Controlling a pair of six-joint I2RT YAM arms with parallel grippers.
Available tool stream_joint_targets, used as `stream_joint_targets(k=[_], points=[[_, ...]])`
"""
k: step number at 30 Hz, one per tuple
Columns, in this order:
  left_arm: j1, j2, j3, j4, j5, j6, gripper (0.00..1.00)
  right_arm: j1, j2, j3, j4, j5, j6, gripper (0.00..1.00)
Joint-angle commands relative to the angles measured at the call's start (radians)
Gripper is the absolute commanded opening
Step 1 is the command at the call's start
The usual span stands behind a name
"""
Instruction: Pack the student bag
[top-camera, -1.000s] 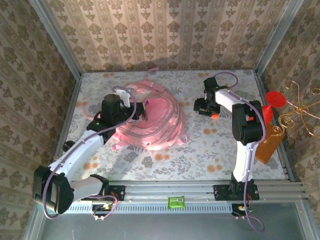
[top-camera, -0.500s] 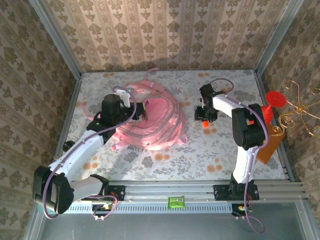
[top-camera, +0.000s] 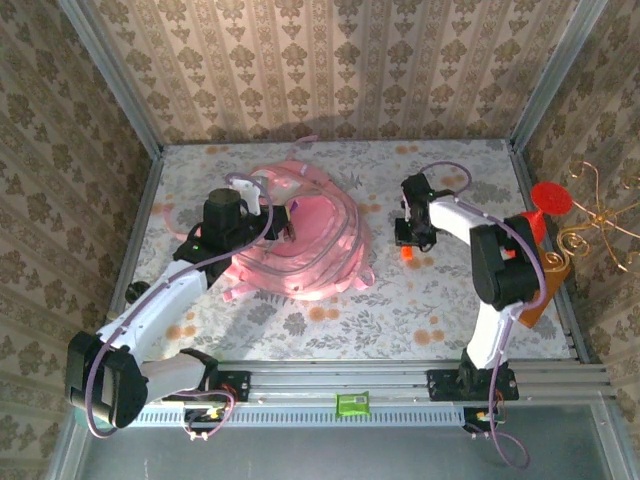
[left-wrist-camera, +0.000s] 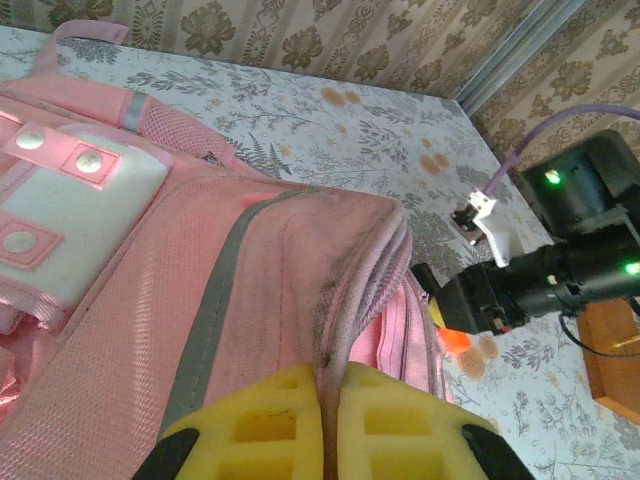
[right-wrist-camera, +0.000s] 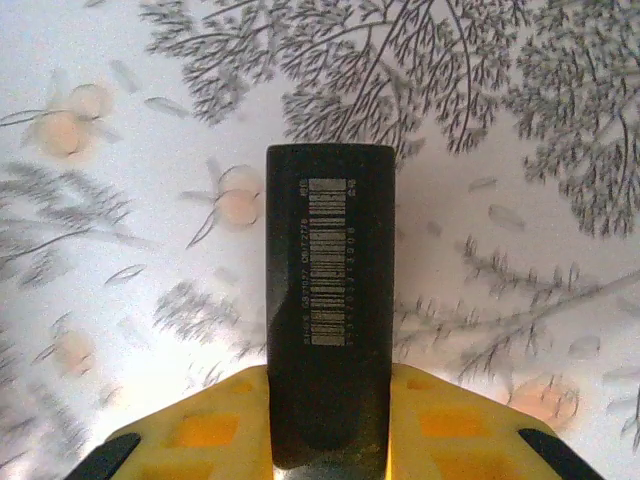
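Note:
The student bag (top-camera: 310, 245), a large pink backpack, lies left of the table's middle with its opening to the right. My left gripper (top-camera: 283, 224) is shut on the bag's opening edge; in the left wrist view, the yellow pads (left-wrist-camera: 270, 425) pinch a fold of pink fabric (left-wrist-camera: 340, 330). My right gripper (top-camera: 409, 240) is down at the table just right of the bag. In the right wrist view, a flat black object (right-wrist-camera: 330, 280) with a barcode label lies on the floral cloth, and the right gripper (right-wrist-camera: 330, 440) has its pads against both sides of it. An orange tip (top-camera: 407, 251) shows below that gripper.
An orange box (top-camera: 535, 290), a red piece (top-camera: 548, 197) and a gold wire stand (top-camera: 600, 215) sit at the right edge. A green item (top-camera: 352, 404) rests on the front rail. Papered walls close off the table at the back and sides.
The right arm has moved its gripper a little towards the front of the table, and its jaws have closed onto the black object. The left arm and the bag have not moved.

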Motion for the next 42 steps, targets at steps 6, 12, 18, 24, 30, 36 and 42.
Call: stream_joint_targets(k=[6, 12, 18, 24, 30, 36, 42], points=[[0.001, -0.035, 0.019, 0.084, -0.002, 0.021, 0.00, 0.080, -0.379, -0.157, 0.417, -0.394, 0.333, 0.21], [0.001, -0.032, 0.023, 0.094, -0.002, 0.016, 0.00, 0.255, -0.355, -0.130, 0.608, -0.425, 0.530, 0.22], [0.001, -0.028, 0.037, 0.099, -0.001, 0.007, 0.00, 0.351, -0.190, -0.055, 0.753, -0.509, 0.706, 0.22], [-0.009, -0.027, 0.044, 0.099, -0.002, 0.008, 0.00, 0.382, -0.050, 0.007, 0.812, -0.522, 0.828, 0.22], [-0.013, -0.027, 0.047, 0.094, -0.009, 0.015, 0.00, 0.387, 0.010, 0.028, 0.835, -0.465, 0.869, 0.24], [-0.015, -0.026, 0.039, 0.100, -0.007, 0.014, 0.00, 0.381, 0.067, 0.099, 0.794, -0.376, 0.841, 0.26], [-0.016, -0.026, 0.035, 0.106, -0.009, 0.016, 0.00, 0.380, 0.106, 0.162, 0.731, -0.319, 0.814, 0.42]])
